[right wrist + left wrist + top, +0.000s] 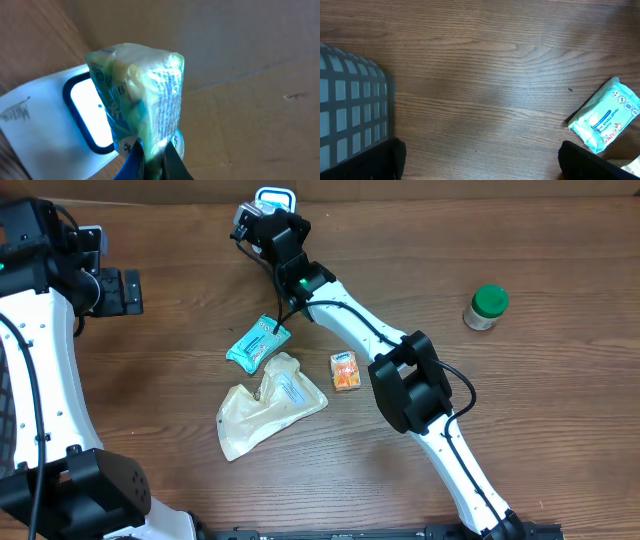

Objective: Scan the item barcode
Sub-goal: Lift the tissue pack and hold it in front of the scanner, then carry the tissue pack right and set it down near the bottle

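The right gripper (152,162), seen from its wrist camera, has its two fingers pressed together on the lower end of a wrapped packet (137,95). The packet stands upright from the fingers: clear crinkled plastic over yellow-green contents, with fine blue print down one side. Just behind it lies a white scanner (47,117) with a dark blue rim around a bright glowing window, and the packet is held in front of that window. Whether they touch cannot be told. A brown cardboard wall (240,60) fills the background.

From overhead, the right gripper (255,222) reaches to the far edge of the wooden table (560,430), right next to the scanner (276,198).

The left gripper (128,291) hangs at the left side of the table, well apart from the scanner. Its wrist view shows the left gripper (480,162) spread wide with nothing between its dark fingertips (395,160), only bare wood. A grey mesh basket (350,110) sits at the left of that view.

Mid-table lie a teal wipes pack (257,345), a cream pouch (270,405) just beside it, and a small orange box (345,370). A green-lidded jar (486,307) stands apart at the right
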Robot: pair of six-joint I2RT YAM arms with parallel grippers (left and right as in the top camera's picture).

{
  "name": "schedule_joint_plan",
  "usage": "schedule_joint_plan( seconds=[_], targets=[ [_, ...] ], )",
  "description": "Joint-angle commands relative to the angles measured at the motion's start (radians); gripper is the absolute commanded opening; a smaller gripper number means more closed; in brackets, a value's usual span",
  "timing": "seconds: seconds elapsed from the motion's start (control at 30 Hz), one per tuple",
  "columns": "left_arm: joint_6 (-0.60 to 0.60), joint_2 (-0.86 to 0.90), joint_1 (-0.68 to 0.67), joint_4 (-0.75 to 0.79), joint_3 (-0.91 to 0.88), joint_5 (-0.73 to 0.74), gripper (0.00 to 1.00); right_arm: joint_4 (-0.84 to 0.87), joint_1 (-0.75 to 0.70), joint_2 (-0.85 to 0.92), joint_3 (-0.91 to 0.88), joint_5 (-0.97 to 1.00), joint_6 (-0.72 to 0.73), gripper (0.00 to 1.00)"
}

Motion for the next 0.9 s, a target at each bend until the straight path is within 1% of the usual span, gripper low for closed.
schedule_joint_plan(
  seconds=[0.0,0.1,0.17,0.27,0.43,0.57,0.67,0.7,0.77,0.8,0.87],
  targets=[
    [-0.018,0.002,-0.005,-0.001,-0.001,0.0,1.0,0.006,-0.007,-0.018,0.008,0.013,-0.038,0.04],
    [-0.018,0.002,-0.005,-0.001,-0.001,0.0,1.0,0.005,-0.007,-0.019,0.008,0.013,-0.033,0.04],
    [-0.018,0.002,-0.005,-0.001,-0.001,0.0,1.0,-0.008,-0.008,-0.033,0.008,0.013,-0.002,0.04],
    [-0.018,0.002,-0.005,-0.001,-0.001,0.0,1.0,-0.053,-0.02,-0.102,0.008,-0.001,0.152,0.04],
    [-0.018,0.002,-0.005,-0.001,-0.001,0.0,1.0,-0.207,-0.033,-0.253,0.009,-0.116,0.391,0.04],
    [-0.018,0.002,-0.005,-0.001,-0.001,0.0,1.0,-0.405,-0.044,-0.406,0.009,-0.285,0.606,0.04],
    [-0.018,0.002,-0.005,-0.001,-0.001,0.0,1.0,-0.592,-0.068,-0.531,0.009,-0.434,0.845,0.04],
    [-0.018,0.002,-0.005,-0.001,-0.001,0.0,1.0,-0.626,-0.073,-0.55,0.009,-0.453,0.888,0.04],
    [-0.018,0.002,-0.005,-0.001,-0.001,0.0,1.0,-0.784,-0.104,-0.624,0.009,-0.528,1.062,0.04],
    [-0.018,0.002,-0.005,-0.001,-0.001,0.0,1.0,-0.838,-0.116,-0.644,0.009,-0.553,1.106,0.04],
    [-0.018,0.002,-0.005,-0.001,-0.001,0.0,1.0,-1.017,-0.159,-0.692,0.009,-0.633,1.194,0.04]
  ],
)
